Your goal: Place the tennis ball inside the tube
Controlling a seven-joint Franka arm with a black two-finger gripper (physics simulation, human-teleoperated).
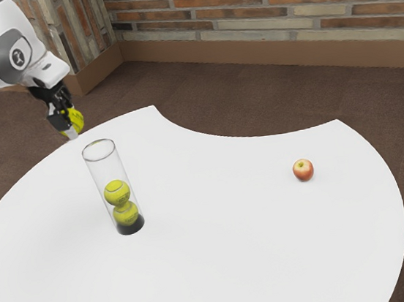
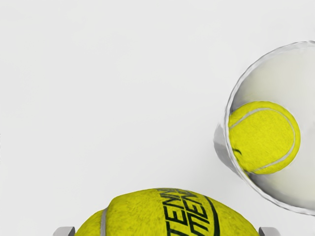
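My gripper (image 1: 68, 123) is at the exterior view's upper left, shut on a yellow tennis ball (image 1: 76, 120), above and to the left of the tube's mouth there. In the wrist view the held ball (image 2: 167, 214) sits at the lower edge, pinched from both sides by the fingertips of my gripper (image 2: 166, 232). The clear tube (image 1: 96, 180) stands upright on the table with two balls stacked inside, the upper one (image 1: 117, 192) resting on the lower one (image 1: 126, 213). The wrist view looks down into the tube (image 2: 228, 118), beside the held ball, with a ball (image 2: 266, 138) inside.
A red apple (image 1: 303, 170) lies on the white table (image 1: 219, 230), well off to the exterior view's right of the tube. The table's curved edge has a notch on its far side, and a brick wall rises beyond the floor.
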